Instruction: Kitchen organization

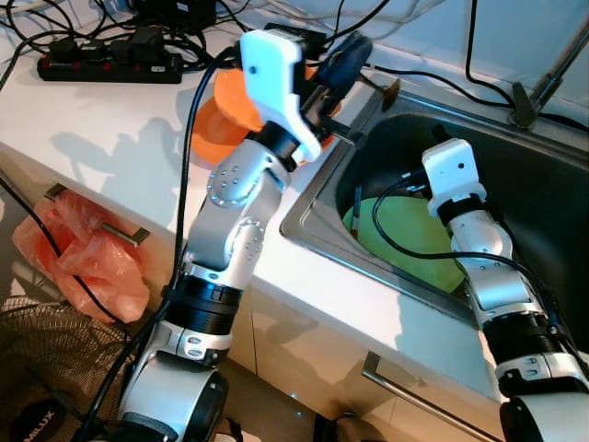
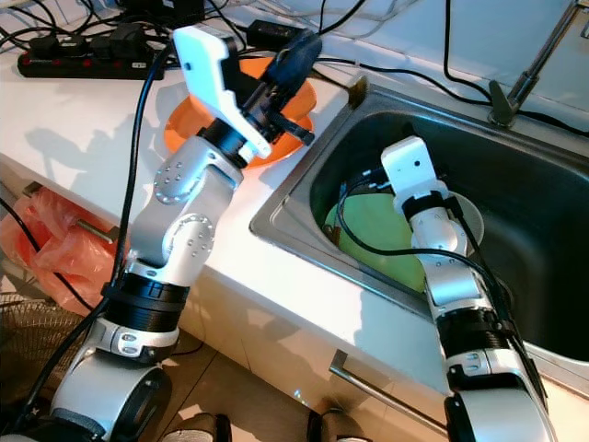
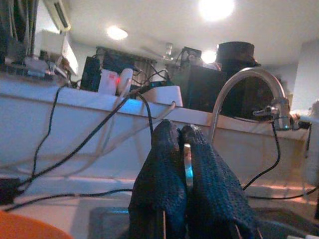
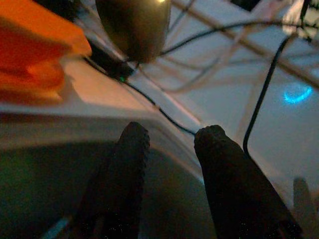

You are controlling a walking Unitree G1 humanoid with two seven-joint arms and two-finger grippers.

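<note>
The left tool (image 3: 182, 149), upper centre, pinched a thin metal utensil (image 3: 187, 162) over an orange bowl (image 1: 230, 106) on the counter (image 1: 101, 138). The right tool (image 4: 172, 144) gaped inside the sink (image 1: 552, 184), near a green plate (image 1: 409, 244).

Head stereo looking down, wrist close-ups

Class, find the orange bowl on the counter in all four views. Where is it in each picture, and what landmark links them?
Left eye view: orange bowl upper middle, behind the left arm.
Right eye view: upper left of middle, behind that arm.
Left wrist view: orange sliver in the picture's lower left corner.
Right wrist view: picture's upper left, blurred.
Shared landmark: the steel sink rim beside it.
</note>
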